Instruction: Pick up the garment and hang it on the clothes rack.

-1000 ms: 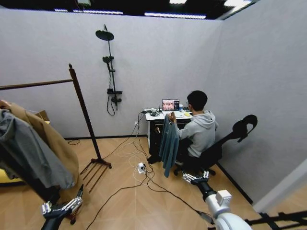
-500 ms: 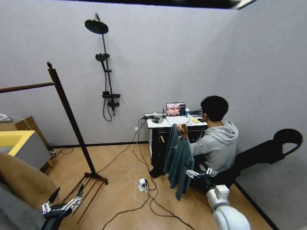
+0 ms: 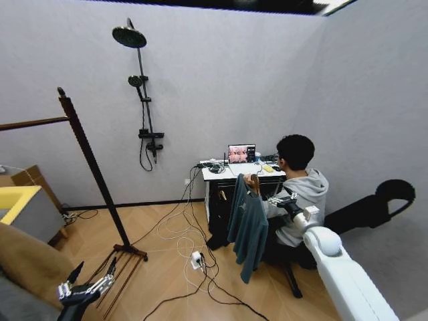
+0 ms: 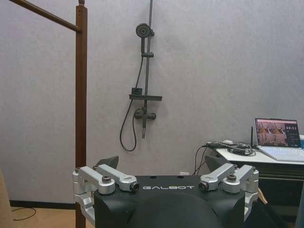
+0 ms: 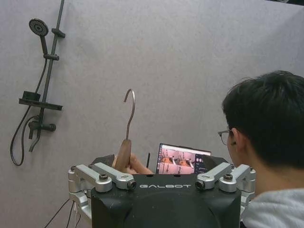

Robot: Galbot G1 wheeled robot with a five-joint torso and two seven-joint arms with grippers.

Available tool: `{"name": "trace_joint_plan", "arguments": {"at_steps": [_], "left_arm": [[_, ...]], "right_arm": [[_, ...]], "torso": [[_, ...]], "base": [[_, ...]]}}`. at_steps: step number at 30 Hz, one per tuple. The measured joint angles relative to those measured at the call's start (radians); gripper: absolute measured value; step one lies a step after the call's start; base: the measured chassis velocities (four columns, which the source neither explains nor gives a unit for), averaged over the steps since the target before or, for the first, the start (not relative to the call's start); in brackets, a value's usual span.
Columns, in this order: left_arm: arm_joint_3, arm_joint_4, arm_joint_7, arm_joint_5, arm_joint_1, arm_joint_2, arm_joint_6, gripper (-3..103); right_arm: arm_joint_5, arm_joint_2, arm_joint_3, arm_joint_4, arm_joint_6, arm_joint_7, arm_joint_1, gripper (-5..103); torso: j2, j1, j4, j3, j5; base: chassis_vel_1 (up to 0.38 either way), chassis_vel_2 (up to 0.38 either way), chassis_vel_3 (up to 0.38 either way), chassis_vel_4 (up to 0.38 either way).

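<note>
Reached right gripper (image 3: 289, 198), open and empty, beside garment (image 3: 248, 224) held up by a person's hand (image 3: 251, 181); left gripper (image 3: 85, 289) open, low.

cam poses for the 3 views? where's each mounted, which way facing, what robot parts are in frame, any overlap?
Head: on the head, looking forward and down over the room; left gripper low by the clothes rack, right gripper raised beside the garment a person's hand holds up.
Left wrist: behind its gripper, jaws open, facing the wall shower and a rack post.
Right wrist: behind its gripper, jaws open, facing the hanger hook.
Shared: all three show the laptop and the shower.
</note>
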State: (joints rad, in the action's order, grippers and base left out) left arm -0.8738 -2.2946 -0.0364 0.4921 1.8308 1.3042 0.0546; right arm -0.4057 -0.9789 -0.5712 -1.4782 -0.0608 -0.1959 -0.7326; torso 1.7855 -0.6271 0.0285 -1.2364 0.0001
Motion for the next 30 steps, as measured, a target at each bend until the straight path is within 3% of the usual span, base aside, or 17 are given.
{"name": "trace_joint_plan", "arguments": {"at_steps": [8,20,25,30], "left_arm": [[0.0,0.0,0.0,0.0,0.0,0.0,0.0,100],[0.0,0.0,0.0,0.0,0.0,0.0,0.0,100],[0.0,0.0,0.0,0.0,0.0,0.0,0.0,100],[0.0,0.0,0.0,0.0,0.0,0.0,0.0,100]], "right_arm": [[-0.006,0.012,0.111,0.116,0.028,-0.028,0.138,100],[0.046,-0.08,0.24,0.302,0.033,-0.005,0.282,103],[0.049,-0.088,0.26,0.339,0.04,-0.002,0.31,91],[0.046,-0.089,0.27,0.378,0.053,-0.003,0.344,71]], "torso": [[0.0,0.0,0.0002,0.0,-0.0002],[0.0,0.0,0.0,0.0,-0.0002],[0.0,0.0,0.0001,0.0,-0.0002],[0.0,0.0,0.0002,0.0,-0.0002]], "base": [[0.0,0.0,0.0,0.0],[0.0,0.0,0.0,0.0],[0.0,0.0,0.0,0.0],[0.0,0.0,0.0,0.0]]}}
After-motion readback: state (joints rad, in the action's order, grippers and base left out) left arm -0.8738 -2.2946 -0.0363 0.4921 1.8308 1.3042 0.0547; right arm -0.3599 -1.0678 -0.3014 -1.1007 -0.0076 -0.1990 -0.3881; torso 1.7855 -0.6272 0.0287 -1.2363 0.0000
